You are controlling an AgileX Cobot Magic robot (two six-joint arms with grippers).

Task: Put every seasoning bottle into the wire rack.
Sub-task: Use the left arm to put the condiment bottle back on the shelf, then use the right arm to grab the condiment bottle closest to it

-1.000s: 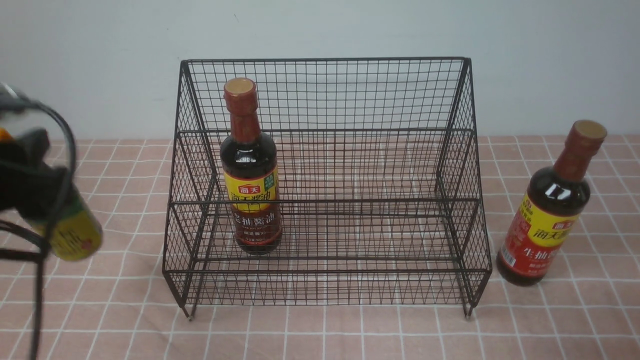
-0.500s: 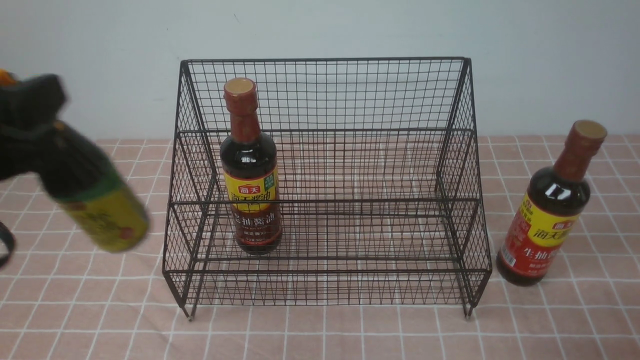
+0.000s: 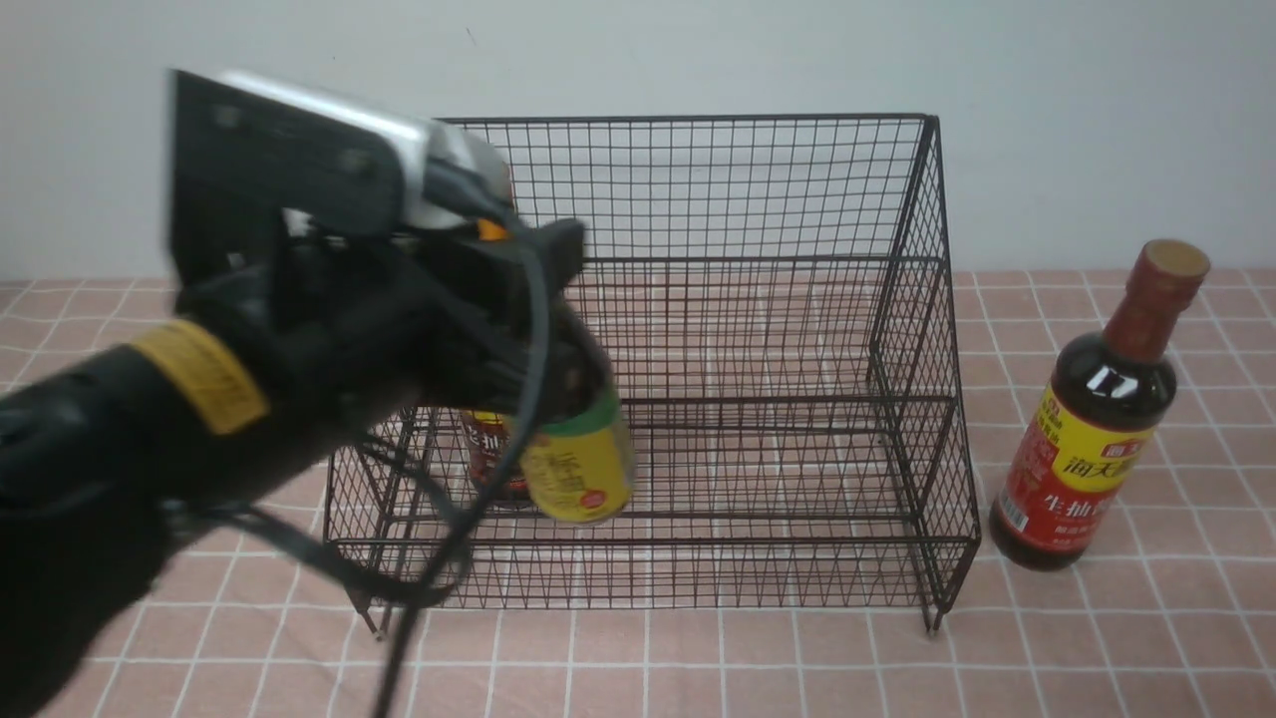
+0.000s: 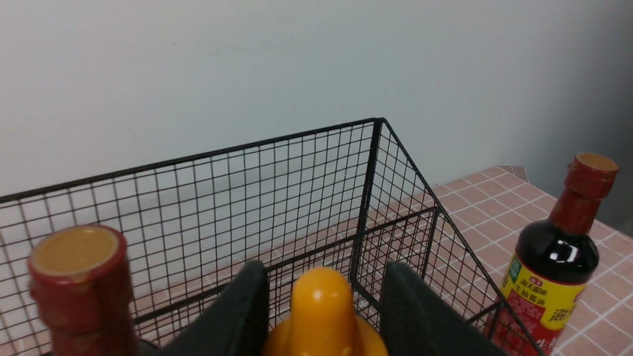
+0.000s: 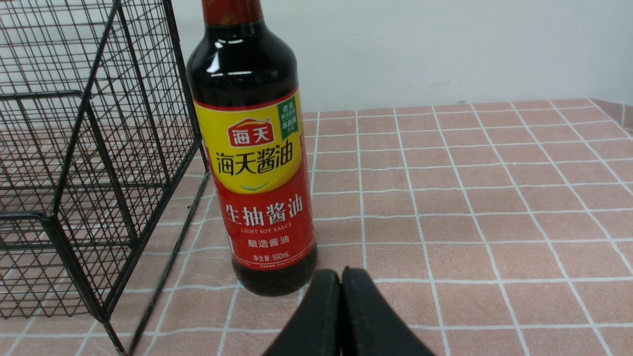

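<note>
Left arm has swung in from the table's left edge to the rack [image 3: 758,189], carrying the short bottle [image 3: 578,469]. It now hides most of the racked bottle [image 3: 485,461]. Nothing else has shifted.

Left claw [image 4: 324,316] is half closed on the short bottle, one finger [image 4: 247,306] on each side just below the orange nozzle cap. Gripping high probably leaves the base free to drop past the wire front. The bottle hangs tilted at the lower tier, just beside the racked bottle. It looks not yet set down, but whether it has cleared the front rail I cannot tell.

Red-label bottle [image 3: 1087,449] stands upright on the checked cloth [image 3: 698,658], outside the rack's right side and apart from it, so it is still to go. Right claw [image 5: 340,306] is fully closed on nothing, parked low in front of that bottle, likely waiting its turn.

Red-label bottle reads 海天, 海天酱油, 生抽酱油, LIGHT SOY SAUCE, 酿造酱油, 500mL. Short bottle's yellow label is too blurred to read.
</note>
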